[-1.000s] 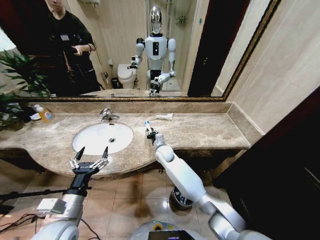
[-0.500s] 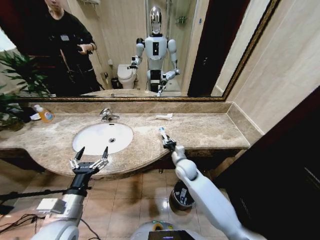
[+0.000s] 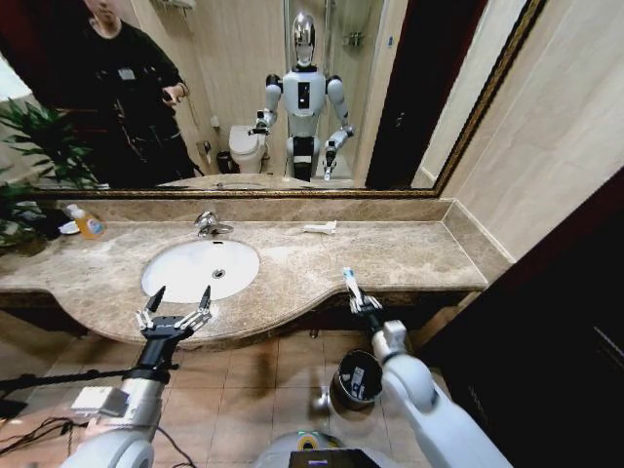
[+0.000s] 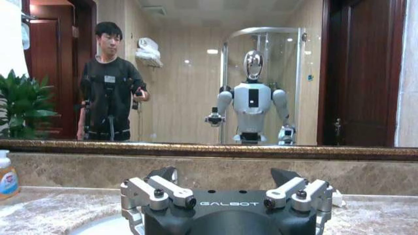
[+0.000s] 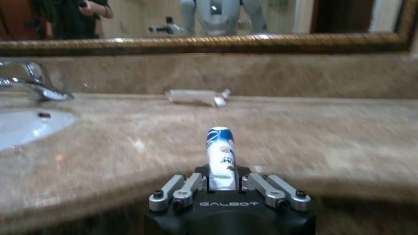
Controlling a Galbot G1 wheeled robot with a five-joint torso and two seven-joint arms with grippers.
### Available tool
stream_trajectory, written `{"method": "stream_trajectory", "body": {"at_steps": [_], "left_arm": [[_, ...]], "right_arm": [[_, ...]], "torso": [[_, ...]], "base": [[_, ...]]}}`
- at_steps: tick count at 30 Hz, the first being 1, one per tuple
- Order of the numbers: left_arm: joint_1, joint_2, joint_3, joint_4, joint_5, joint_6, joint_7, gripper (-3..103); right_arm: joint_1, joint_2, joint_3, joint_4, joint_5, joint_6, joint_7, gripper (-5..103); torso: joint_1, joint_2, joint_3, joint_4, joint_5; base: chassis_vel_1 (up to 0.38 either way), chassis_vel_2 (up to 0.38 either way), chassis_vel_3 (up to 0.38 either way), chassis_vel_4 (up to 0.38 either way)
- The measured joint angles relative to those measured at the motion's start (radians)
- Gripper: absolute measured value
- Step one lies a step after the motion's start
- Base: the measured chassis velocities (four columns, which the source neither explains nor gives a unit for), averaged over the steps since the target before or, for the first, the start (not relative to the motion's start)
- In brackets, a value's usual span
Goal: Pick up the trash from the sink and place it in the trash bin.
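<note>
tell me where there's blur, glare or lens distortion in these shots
Head view: wide-angle bending at the mirror frame and walls; the white oval basin looks bright. Right wrist view: soft blur on the beige marble countertop; the white blue-capped tube in the right gripper stays sharp. Left wrist view: crisp.

— What hangs above the counter?
— A gold-framed mirror (image 3: 244, 97), reflecting a white toilet (image 3: 248, 148) and a person in black.

— And to the left?
— An orange-yellow soap bottle (image 3: 88, 224) stands near a green plant (image 3: 39, 146). Brown floor tiles (image 3: 253, 390) lie below.
</note>
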Motion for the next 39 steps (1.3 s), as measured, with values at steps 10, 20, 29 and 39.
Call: {"method": "stream_trajectory", "body": {"at_steps": [10, 20, 29, 39], "left_arm": [[0.000, 0.000, 0.000, 0.000, 0.000, 0.000, 0.000, 100], [0.000, 0.000, 0.000, 0.000, 0.000, 0.000, 0.000, 100], [0.000, 0.000, 0.000, 0.000, 0.000, 0.000, 0.000, 100], [0.000, 0.000, 0.000, 0.000, 0.000, 0.000, 0.000, 100]], "right_arm": [[-0.147, 0.045, 0.125, -0.080, -0.002, 0.129, -0.088, 22], [-0.030, 0.116, 0.098, -0.490, -0.043, 0.273, -0.155, 22], [0.182, 0.170, 0.030, -1.009, -0.068, 0.435, -0.153, 22], [0.311, 0.235, 0.030, -1.292, -0.066, 0.490, -0.236, 22]], "torso": [[0.000, 0.000, 0.000, 0.0000, 0.0000], [0.000, 0.000, 0.000, 0.0001, 0.0000], [0.000, 0.000, 0.000, 0.0002, -0.0001], [0.000, 0.000, 0.000, 0.0001, -0.0004]], "base": [[0.000, 0.000, 0.000, 0.000], [0.000, 0.000, 0.000, 0.000], [0.000, 0.000, 0.000, 0.000], [0.000, 0.000, 0.000, 0.000]]}}
